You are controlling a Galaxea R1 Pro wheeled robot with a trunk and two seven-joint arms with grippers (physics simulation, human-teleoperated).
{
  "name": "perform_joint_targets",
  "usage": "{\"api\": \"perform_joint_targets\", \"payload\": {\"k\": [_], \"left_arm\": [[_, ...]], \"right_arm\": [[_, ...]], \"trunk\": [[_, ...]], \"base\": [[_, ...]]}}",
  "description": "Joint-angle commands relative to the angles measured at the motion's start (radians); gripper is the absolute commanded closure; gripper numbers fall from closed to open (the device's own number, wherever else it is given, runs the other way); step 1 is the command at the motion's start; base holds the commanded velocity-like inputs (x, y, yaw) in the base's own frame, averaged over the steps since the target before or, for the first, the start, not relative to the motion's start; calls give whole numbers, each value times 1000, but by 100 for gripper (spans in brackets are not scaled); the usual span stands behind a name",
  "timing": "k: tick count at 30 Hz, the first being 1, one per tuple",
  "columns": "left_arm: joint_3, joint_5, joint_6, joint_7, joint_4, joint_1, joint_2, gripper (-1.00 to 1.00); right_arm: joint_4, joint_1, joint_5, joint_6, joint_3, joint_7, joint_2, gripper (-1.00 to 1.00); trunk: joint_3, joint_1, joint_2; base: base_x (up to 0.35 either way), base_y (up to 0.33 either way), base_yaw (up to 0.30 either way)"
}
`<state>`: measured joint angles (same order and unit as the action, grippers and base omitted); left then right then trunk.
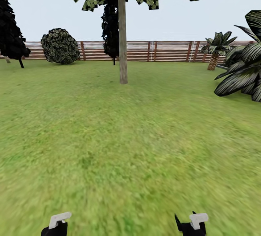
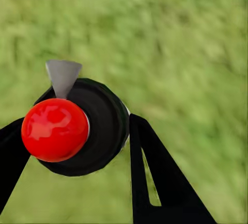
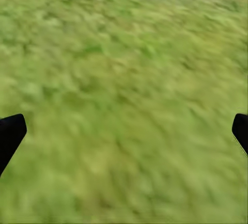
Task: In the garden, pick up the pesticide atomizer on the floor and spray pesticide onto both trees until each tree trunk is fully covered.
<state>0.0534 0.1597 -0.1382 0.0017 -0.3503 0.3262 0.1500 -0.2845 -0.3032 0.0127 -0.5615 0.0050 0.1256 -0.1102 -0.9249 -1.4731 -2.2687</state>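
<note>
The left pincer [image 2: 77, 146] is clamped on the atomizer [image 2: 85, 131]: in the left wrist view its black fingers [image 2: 155, 177] sit on either side of a black round body with a red ball on top and a grey nozzle beside it, all held above the grass [image 2: 175, 43]. The right pincer [image 3: 124, 131] stands wide apart with nothing between its fingertips, grass beneath it. In the head view both arms' ends, left [image 1: 58, 225] and right [image 1: 192, 225], show at the bottom edge over the lawn. Well ahead, a tree [image 1: 123, 29] rises from the grass on a straight pale trunk [image 1: 123, 47]. Behind it runs the fence [image 1: 163, 51], with a round bush [image 1: 60, 46] and dark conifers [image 1: 12, 32] toward the left, palms [image 1: 239, 72] toward the right.
</note>
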Motion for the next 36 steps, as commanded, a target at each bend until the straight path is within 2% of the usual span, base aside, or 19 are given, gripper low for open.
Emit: {"api": "perform_joint_targets", "payload": {"k": [1,36], "left_arm": [[-1,9,-3,0,1,1,0,100],[-1,9,-3,0,1,1,0,100]], "right_arm": [[1,-1,1,-3,0,2,0,-100],[1,-1,1,-3,0,2,0,-100]], "trunk": [[-1,0,0],[-1,0,0]], "base": [[340,0,0],[340,0,0]]}}
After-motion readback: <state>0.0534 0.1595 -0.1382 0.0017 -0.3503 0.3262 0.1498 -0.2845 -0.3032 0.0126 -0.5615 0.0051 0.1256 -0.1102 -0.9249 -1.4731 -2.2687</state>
